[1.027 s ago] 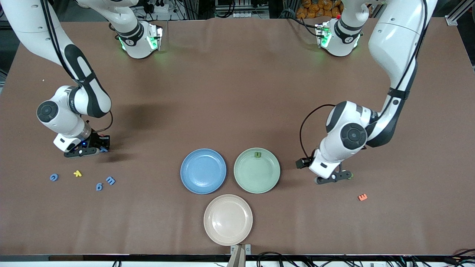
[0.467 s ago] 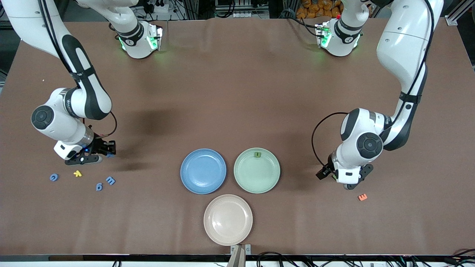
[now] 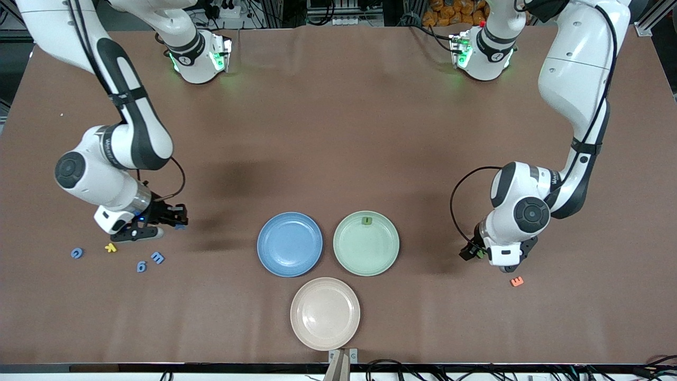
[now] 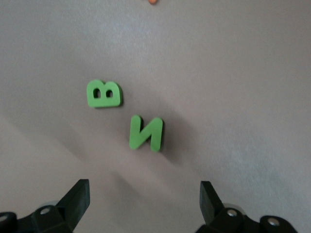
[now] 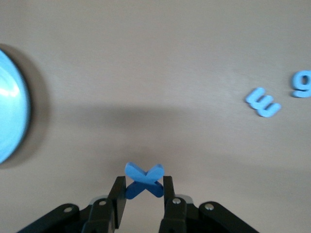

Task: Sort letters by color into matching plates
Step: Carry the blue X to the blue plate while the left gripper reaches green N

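Right gripper (image 3: 177, 223), clamped on a blue X letter (image 5: 144, 179), has moved toward the blue plate (image 3: 289, 244); left gripper (image 4: 143, 204), fingers spread, has swung toward the orange letter (image 3: 517, 281).

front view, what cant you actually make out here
- Green B and green N: mostly hidden under the left arm in the front view; only the left wrist view shows them whole.
- Left gripper: the wrist covers its open fingers there.
- Blue X in the right gripper: a speck in the front view.
- Green letter on the green plate: too small to read.
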You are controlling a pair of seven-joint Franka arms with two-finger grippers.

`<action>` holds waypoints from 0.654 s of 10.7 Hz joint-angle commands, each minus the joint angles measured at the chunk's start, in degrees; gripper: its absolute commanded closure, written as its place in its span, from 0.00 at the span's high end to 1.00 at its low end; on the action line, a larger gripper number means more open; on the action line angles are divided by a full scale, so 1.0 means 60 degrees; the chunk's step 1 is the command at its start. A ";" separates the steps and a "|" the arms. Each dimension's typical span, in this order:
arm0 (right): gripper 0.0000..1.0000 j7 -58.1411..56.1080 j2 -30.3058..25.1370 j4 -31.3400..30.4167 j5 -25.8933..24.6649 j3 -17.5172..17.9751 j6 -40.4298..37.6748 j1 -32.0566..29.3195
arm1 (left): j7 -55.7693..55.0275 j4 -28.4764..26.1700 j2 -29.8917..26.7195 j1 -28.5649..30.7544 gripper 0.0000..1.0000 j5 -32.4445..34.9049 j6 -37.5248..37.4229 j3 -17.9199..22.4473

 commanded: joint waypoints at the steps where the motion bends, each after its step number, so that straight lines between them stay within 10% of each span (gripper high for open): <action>1: 0.25 0.0809 0.0569 0.0974 0.0187 0.0035 -0.0135 0.0953 | -0.0136 0.0075 0.0356 0.0214 1.00 0.0243 0.0944 0.0104; 7: 0.25 0.1558 0.2135 0.2951 0.0216 0.0020 -0.0062 0.2639 | -0.0122 0.0075 0.0723 0.0259 1.00 0.1032 0.1197 0.0148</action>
